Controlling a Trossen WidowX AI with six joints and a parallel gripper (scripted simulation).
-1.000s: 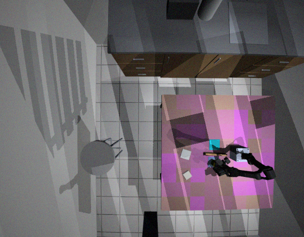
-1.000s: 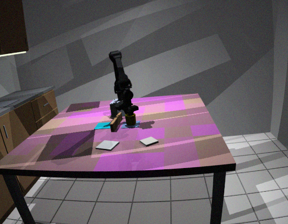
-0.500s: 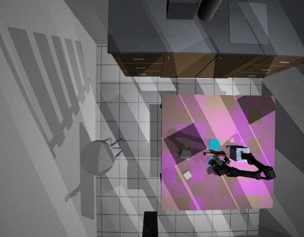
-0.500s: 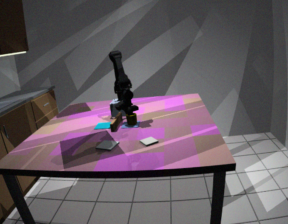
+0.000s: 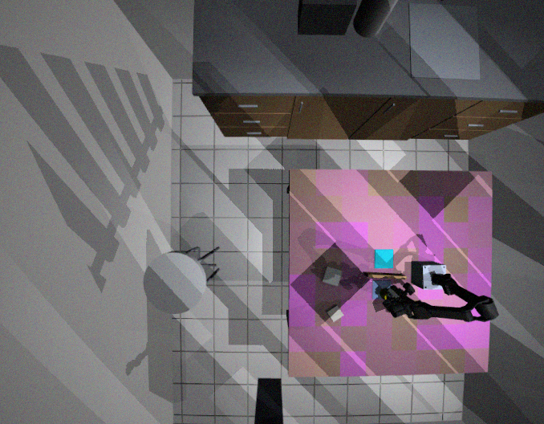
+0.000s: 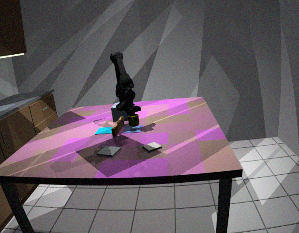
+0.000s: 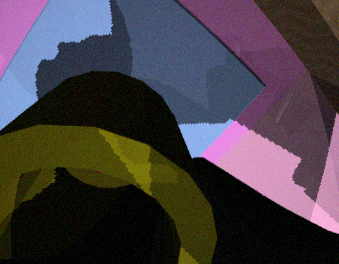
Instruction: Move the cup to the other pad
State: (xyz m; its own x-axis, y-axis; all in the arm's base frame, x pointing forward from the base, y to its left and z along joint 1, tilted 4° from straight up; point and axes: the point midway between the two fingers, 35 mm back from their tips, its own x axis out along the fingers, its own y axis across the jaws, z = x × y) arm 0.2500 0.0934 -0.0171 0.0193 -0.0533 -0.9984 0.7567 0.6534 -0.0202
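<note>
The yellow cup [image 5: 385,296] [image 6: 133,120] [image 7: 43,145] hangs upright, as far as can be seen, a little above the blue pad [image 5: 376,287] [image 6: 139,129] [image 7: 168,45]. My gripper [image 6: 132,114] [image 7: 176,169] is shut on the cup's wall, with one finger inside the cup and one outside. The inside of the cup is dark in the wrist view, and the marbles cannot be seen. The cyan pad [image 5: 383,258] [image 6: 103,130] lies bare on the other side of the wooden barrier.
The upright wooden barrier [image 5: 385,275] [image 6: 117,126] stands between the two pads. A grey-white box [image 5: 428,274] [image 6: 115,114] stands behind, near the arm's base. Two flat tiles, a larger one [image 5: 332,275] [image 6: 108,151] and a smaller one [image 5: 335,313] [image 6: 152,146], lie farther from the base.
</note>
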